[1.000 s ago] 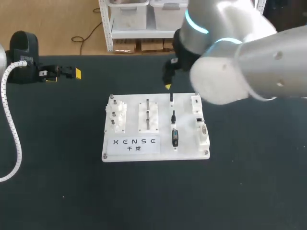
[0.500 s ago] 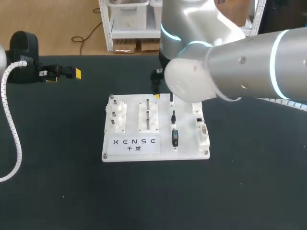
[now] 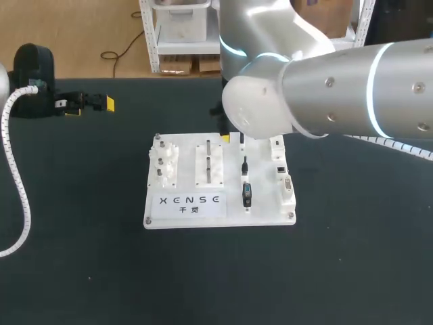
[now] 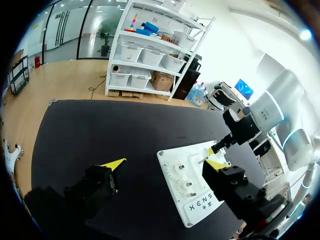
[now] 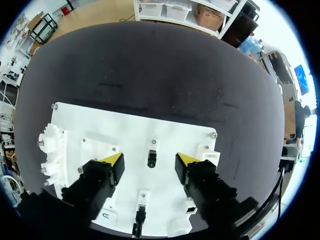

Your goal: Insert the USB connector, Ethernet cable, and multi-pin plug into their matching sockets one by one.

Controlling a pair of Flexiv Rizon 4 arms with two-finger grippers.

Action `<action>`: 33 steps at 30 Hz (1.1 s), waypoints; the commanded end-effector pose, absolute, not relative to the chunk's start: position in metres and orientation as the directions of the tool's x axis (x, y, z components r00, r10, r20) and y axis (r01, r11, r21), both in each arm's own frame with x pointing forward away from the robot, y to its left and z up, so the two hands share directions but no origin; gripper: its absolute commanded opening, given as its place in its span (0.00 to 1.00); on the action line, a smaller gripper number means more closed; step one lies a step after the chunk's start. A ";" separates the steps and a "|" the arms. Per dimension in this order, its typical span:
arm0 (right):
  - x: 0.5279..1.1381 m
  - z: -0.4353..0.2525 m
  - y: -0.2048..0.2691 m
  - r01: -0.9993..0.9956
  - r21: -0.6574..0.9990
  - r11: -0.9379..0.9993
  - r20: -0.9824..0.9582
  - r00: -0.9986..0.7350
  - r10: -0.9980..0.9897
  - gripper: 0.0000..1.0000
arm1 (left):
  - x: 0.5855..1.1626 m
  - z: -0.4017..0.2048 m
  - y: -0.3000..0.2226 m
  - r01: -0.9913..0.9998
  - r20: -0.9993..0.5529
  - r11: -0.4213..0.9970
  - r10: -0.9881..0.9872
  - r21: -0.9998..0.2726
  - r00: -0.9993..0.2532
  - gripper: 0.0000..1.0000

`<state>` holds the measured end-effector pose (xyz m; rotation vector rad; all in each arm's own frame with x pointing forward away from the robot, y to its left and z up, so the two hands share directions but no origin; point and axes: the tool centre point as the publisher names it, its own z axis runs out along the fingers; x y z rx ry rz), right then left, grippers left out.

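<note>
Blocking far edge of board (image 3: 264, 200), right arm (image 3: 325, 95), right tool (image 5: 149, 157) wide, left tool (image 4: 164, 164) wide.

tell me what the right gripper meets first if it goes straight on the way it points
Probably the small black plug on the white board, centred ahead of the open right gripper, though depth is unclear.

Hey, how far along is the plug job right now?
Nothing looks plugged in yet: all three black plugs stand in a row on the white board, beside the sockets. The right gripper is open, straddling the far plug. The left gripper is open and empty. All three insertions remain.
</note>
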<state>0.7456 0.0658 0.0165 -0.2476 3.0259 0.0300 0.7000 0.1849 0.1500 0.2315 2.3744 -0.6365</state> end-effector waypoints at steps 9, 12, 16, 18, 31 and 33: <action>0.740 0.013 0.063 -0.144 0.027 0.989 -0.098 -0.985 -0.141 0.45 | 0.700 0.150 0.185 0.321 -0.642 0.866 0.000 -0.383 -0.767 1.00; 0.740 0.013 0.063 -0.140 0.028 0.990 -0.096 -0.986 -0.137 0.43 | 0.700 0.150 0.185 0.321 -0.642 0.866 0.000 -0.383 -0.767 1.00; 0.740 0.013 0.063 -0.135 0.028 0.991 -0.097 -0.987 -0.131 0.38 | 0.700 0.150 0.185 0.321 -0.642 0.866 0.000 -0.383 -0.767 1.00; 0.740 0.014 0.063 -0.126 0.030 0.992 -0.098 -0.988 -0.123 0.35 | 0.700 0.150 0.185 0.321 -0.642 0.866 0.000 -0.383 -0.767 1.00; 0.746 0.014 0.057 -0.066 0.041 0.997 -0.090 -0.994 -0.062 0.30 | 0.700 0.150 0.185 0.321 -0.642 0.866 0.000 -0.383 -0.767 1.00; 0.747 0.014 0.056 -0.064 0.041 0.997 -0.091 -0.994 -0.060 0.29 | 0.700 0.150 0.185 0.321 -0.642 0.866 0.000 -0.383 -0.767 1.00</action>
